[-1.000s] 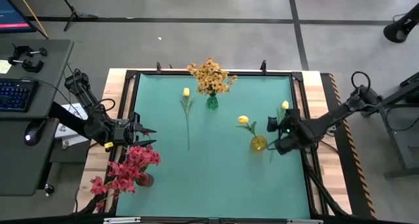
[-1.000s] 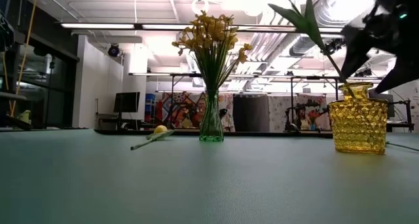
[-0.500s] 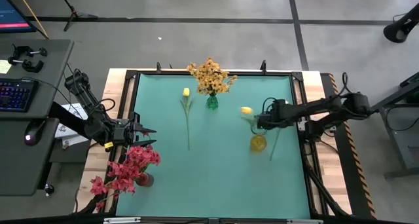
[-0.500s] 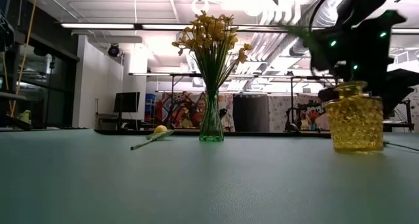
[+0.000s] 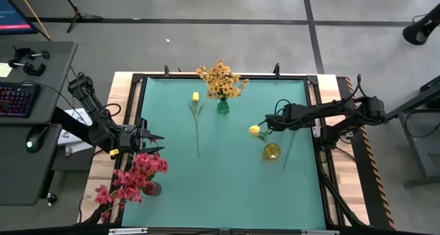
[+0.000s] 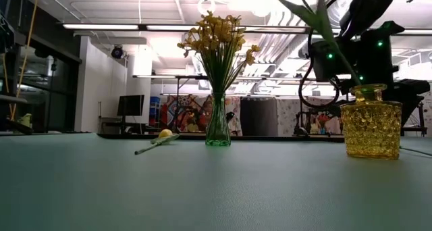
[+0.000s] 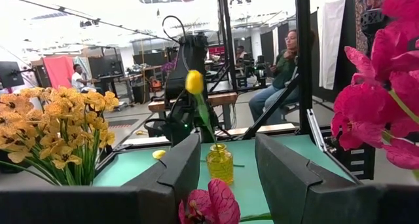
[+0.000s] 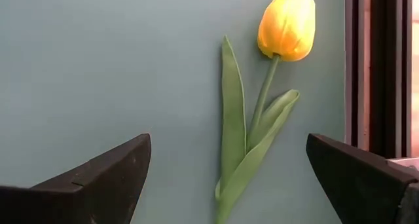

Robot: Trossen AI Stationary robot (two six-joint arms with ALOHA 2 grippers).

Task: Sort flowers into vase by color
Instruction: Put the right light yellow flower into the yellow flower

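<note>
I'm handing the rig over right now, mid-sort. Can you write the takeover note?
Left gripper: jaws open, empty, waiting beside the red-pink blooms at the mat's near left corner.
Right gripper: jaws open, empty, over the mat by the yellow vase.
Done: red-pink blooms bunched in their vase; orange-yellow sprays in the green vase; one tulip stands in the yellow vase.
Left: two tulips lie flat on the mat, the left tulip beside the green vase and the right tulip beside the yellow vase. Both likely go in the yellow vase.
</note>
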